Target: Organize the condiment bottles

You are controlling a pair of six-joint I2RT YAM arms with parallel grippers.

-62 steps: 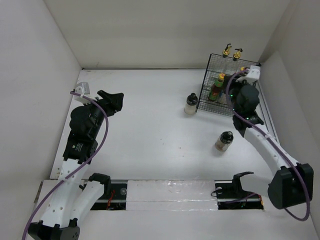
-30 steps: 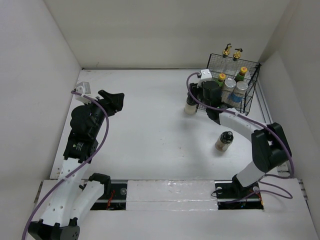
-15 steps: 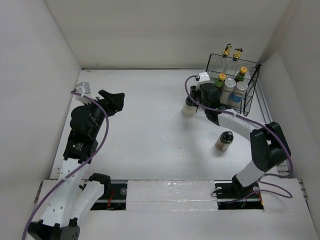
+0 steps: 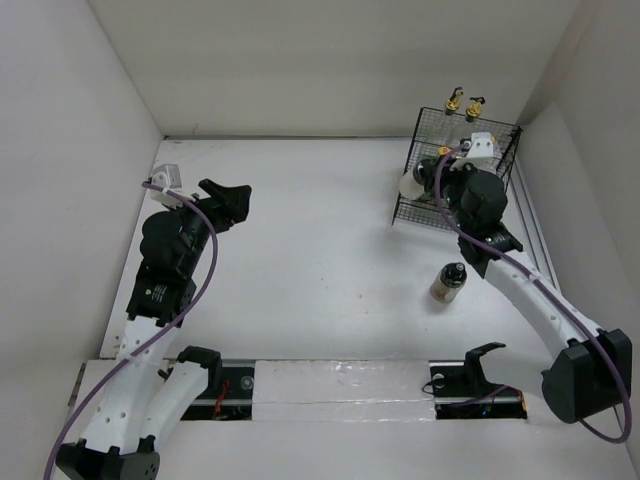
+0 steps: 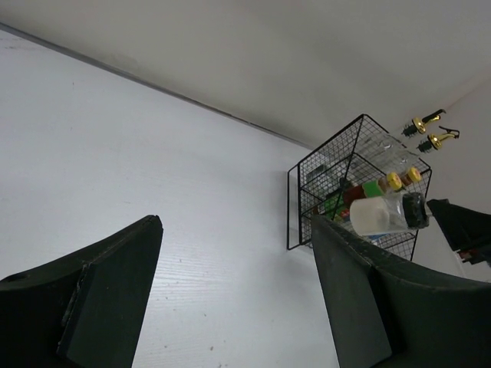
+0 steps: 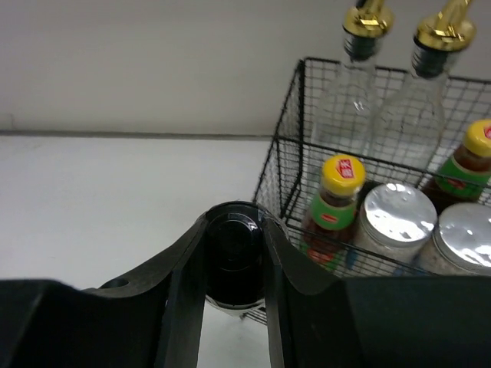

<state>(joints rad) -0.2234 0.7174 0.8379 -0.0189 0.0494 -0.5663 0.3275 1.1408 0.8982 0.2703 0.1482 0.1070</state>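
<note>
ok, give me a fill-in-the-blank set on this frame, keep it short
1. The right pincer grips a jar with a ___ lid.
2. The two gold-spouted bottles stand inside the wire ___.
3. The left pincer holds ___.
4. On the table, ___ spare jar stands alone.
Missing: black, basket, nothing, one

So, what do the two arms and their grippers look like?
The left arm and right arm have white lower links and black upper segments. A purple cable loops along each, and a small white box sits near each wrist. The left gripper and right gripper each have two broad, matte black fingers.
</note>
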